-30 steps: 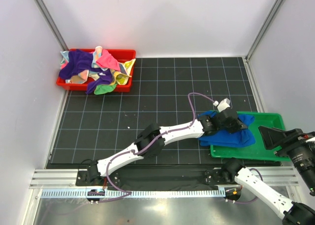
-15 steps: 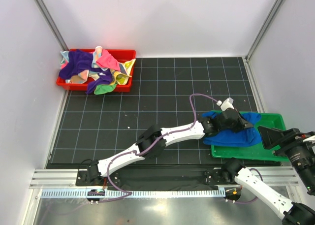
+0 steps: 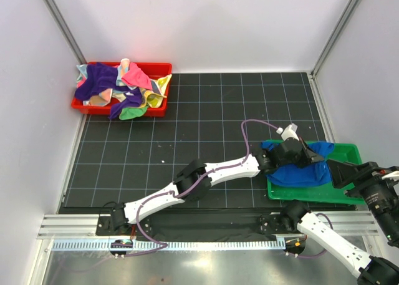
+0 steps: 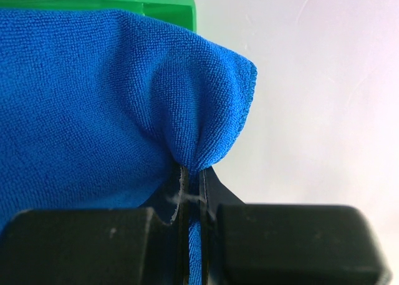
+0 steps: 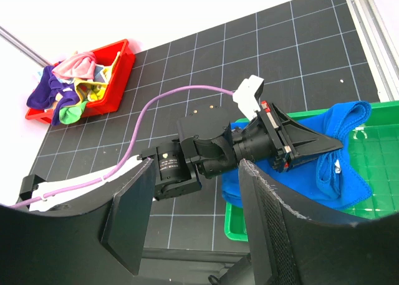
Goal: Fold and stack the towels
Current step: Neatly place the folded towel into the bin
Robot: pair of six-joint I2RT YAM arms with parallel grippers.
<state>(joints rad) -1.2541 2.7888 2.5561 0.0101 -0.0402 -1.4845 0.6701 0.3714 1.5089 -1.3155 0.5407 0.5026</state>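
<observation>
Clamped tight, the left gripper (image 4: 192, 179) pinches a bunched fold of the royal blue towel (image 4: 93, 110). In the left wrist view the cloth puckers into the narrow slit between the two black fingers (image 4: 81, 241) and a strip of it runs down between them. From above, the left arm reaches across the black gridded mat (image 3: 206, 110) to the green tray (image 3: 341, 146) at the right side. The towel lies there in a loose, rumpled heap. Most of it is in the tray, and its near-left part spills over the tray's edge onto the mat. The pinched part is at the far right of the heap, and the right wrist view shows a lobe of blue cloth raised above the tray floor beside the gripper's tip.

The right gripper (image 3: 336, 173) hovers just beside the tray's near right side with its fingers spread wide and nothing between them. Well apart, at the far left corner, the red tray (image 3: 161, 67) holds the other towels (image 3: 115, 85), purple, pink, yellow and green, in an unfolded tangle.

The step in hand looks like placing or straightening the first towel in the green tray, so the task is at an early stage. Next, the blue towel probably needs to be laid flat with its edges squared and the overhang drawn inside the rim. Only then should the grip be let go, since letting go now would likely leave a lump that makes a poor base for the stack. After that, a towel from the red tray needs fetching.
</observation>
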